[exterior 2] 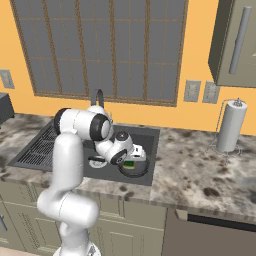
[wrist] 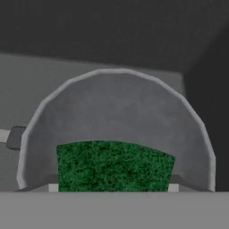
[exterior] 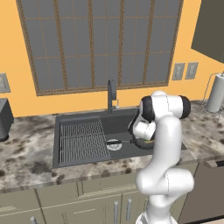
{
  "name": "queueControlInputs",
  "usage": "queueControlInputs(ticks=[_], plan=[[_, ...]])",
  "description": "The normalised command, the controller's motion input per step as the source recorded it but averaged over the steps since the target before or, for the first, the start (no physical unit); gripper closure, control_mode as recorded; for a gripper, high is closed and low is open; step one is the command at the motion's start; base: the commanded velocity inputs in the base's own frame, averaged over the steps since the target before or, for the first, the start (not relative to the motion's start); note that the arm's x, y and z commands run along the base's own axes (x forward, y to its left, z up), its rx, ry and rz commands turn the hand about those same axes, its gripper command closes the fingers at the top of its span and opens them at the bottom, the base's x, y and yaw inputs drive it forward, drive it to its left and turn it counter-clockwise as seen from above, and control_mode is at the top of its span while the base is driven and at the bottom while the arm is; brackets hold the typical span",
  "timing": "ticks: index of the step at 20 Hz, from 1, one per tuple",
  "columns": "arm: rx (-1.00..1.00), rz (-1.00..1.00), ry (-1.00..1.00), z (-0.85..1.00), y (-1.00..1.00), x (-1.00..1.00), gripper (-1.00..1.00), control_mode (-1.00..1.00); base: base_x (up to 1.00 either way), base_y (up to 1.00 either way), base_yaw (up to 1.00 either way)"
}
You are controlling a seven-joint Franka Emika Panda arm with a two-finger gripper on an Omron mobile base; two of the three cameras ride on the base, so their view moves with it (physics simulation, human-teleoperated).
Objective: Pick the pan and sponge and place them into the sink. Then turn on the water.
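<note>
Pan (wrist: 120, 112): in the sink (exterior: 127, 124), near rim cut off.
Sponge (wrist: 114, 166): green top between the hand's (exterior 2: 134, 159) jaws, lower part hidden.
Hand: grip or gap, cannot tell.

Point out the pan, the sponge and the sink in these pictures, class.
pan (wrist: 120, 107), hand view, on its bare grey inside floor.
sponge (wrist: 114, 166), hand view, on its green top.
sink (exterior: 83, 141), left base view, on its ribbed draining grid.
</note>
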Motion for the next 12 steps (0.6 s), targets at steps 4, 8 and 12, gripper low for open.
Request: queueControlInputs(ticks=[4, 8, 12], plan=[[0.00, 0.00, -0.08, -0.08, -0.11, 0.02, 1.00, -1.00, 0.00, 0.00, 0.00], [0.00, 0.02, -0.08, -0.03, -0.12, 0.00, -1.00, -1.00, 0.00, 0.00, 0.00], [0.03, 0.03, -0.07, -0.02, -0.13, 0.00, -1.00, -1.00, 0.00, 0.00, 0.00]])
